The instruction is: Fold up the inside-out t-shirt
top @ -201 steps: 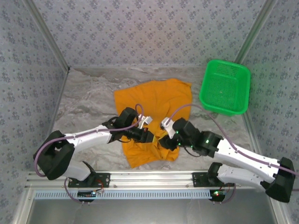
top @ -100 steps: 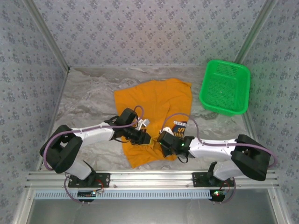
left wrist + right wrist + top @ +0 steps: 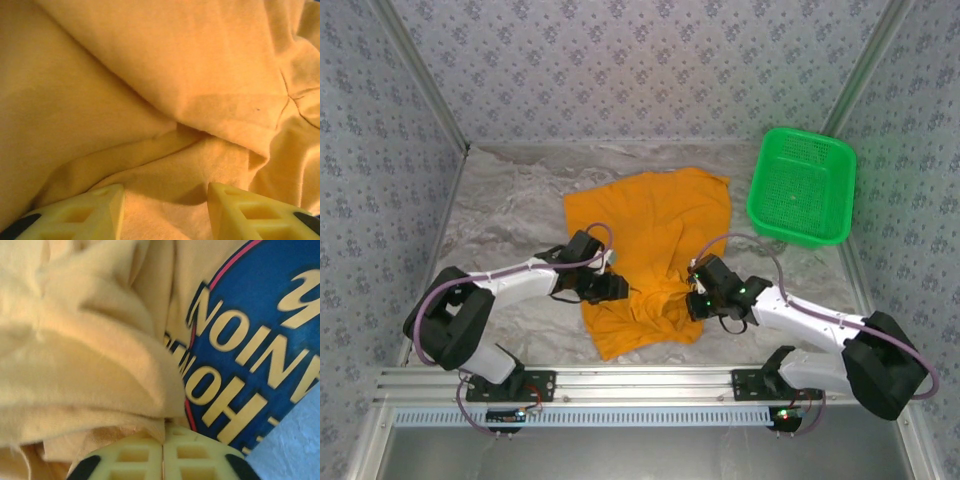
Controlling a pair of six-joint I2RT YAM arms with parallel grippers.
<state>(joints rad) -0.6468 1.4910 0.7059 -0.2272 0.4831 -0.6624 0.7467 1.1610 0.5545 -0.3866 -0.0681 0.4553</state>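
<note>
Here, left hand (image 3: pixel 165 196) released over t-shirt (image 3: pixel 660 215) — right hand (image 3: pixel 163 440) pinching its fold.

From above, the wrist bodies cover the fingertips of the left gripper (image 3: pixel 612 288) and the right gripper (image 3: pixel 695 300), and both arms hide the t-shirt (image 3: pixel 655 225) cloth beneath them. In the right wrist view, the blue print (image 3: pixel 250 340) with yellow letters runs off the right edge and cannot be read whole. Whether the closed fingers (image 3: pixel 140 455) pinch the fold at their tips cannot be told.
</note>
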